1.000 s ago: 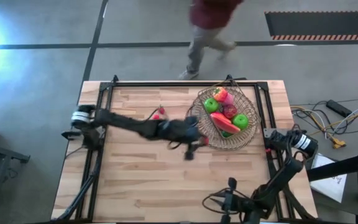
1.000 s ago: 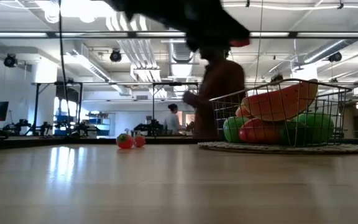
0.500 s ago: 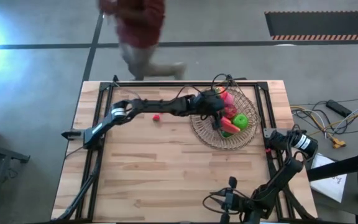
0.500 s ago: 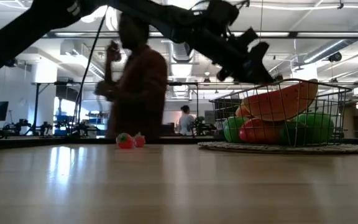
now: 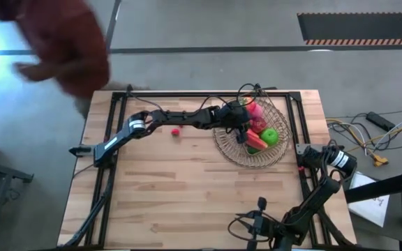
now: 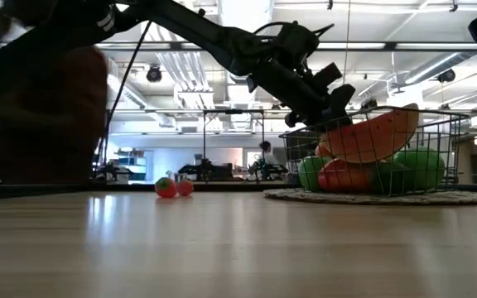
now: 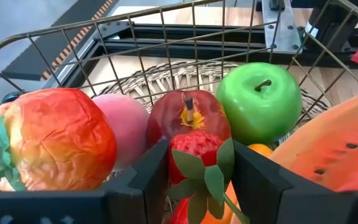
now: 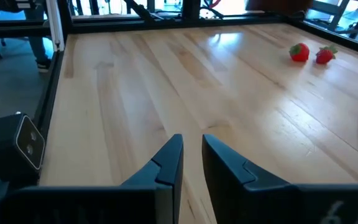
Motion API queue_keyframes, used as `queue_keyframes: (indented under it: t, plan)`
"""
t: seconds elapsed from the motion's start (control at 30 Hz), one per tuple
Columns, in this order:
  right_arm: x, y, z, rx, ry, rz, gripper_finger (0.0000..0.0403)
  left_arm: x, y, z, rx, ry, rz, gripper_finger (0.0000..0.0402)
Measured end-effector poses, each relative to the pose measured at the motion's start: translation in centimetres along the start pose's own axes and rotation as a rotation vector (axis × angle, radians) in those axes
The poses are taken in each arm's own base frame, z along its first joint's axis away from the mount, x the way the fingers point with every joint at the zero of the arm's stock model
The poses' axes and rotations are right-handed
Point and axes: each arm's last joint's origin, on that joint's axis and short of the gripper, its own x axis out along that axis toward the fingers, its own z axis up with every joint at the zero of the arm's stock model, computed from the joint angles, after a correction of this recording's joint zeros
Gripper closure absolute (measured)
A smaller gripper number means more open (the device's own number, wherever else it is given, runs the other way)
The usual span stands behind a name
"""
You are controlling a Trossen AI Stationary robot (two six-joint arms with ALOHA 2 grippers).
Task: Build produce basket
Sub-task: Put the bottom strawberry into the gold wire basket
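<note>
Over wire basket at counter far-right: my left end effector clamped on small strawberry, hanging just above fruit pile — green apple, dark red apple, peach. Drop spot lies straight below; strawberry's long axis roughly vertical, leaves down. Left arm nearer basket by far. Right end effector parked near counter's front edge, fingers nearly together, empty. Two strawberries loose on counter. No readable writing.

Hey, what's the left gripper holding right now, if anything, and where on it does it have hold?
The left gripper holds a small red strawberry over the basket, its fingers pressing the berry's two sides just above the green leaves.
</note>
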Motion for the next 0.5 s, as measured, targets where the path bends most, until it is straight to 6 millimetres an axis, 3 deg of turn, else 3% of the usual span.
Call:
queue_keyframes:
  t: [0.5]
  plan:
    - [0.0, 0.0, 0.0, 0.0, -0.001, 0.0, 0.0351, 0.05, 0.14, -0.06, -0.001, 0.002, 0.004, 0.0264]
